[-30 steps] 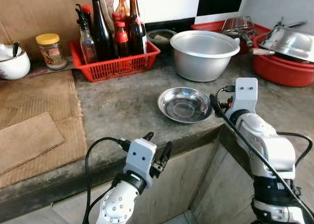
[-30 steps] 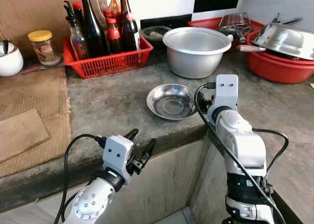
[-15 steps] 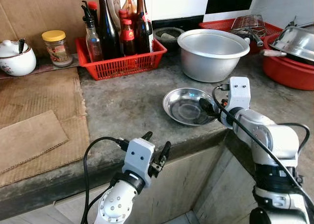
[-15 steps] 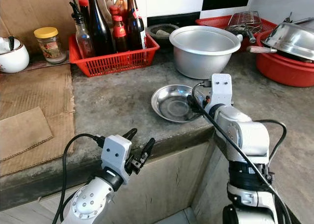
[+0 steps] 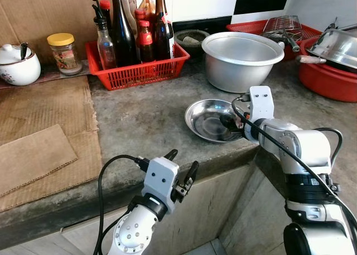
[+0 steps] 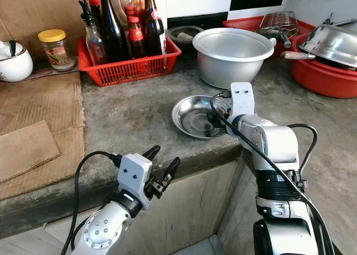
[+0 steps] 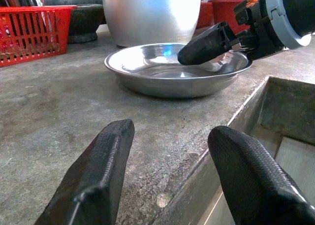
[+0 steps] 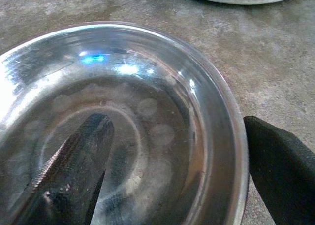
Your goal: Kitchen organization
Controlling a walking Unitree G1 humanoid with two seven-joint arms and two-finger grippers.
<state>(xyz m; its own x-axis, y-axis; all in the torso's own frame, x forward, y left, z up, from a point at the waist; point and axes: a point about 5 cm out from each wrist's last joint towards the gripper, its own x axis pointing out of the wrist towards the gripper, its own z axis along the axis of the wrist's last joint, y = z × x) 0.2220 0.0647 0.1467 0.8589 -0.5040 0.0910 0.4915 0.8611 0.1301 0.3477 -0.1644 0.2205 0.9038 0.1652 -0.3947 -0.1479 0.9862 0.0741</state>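
Currently, left eye view: steel dish [image 5: 211,120] centre-right, near counter [image 5: 139,121] edge; right gripper [image 5: 230,121] at its right rim, apparently lining up rim pinch.
Left wrist view: left gripper [image 7: 167,173] fingers apart, empty, idle in lower frame.
Right wrist view: fingers apart, straddling dish rim, one finger [image 8: 74,158] inside, one outside; not clamped.

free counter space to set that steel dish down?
Bare concrete lies between the red bottle basket, cardboard sheet and steel dish. Crowded at the back right: big aluminium pot, red basin. Right gripper straddles the dish rim.
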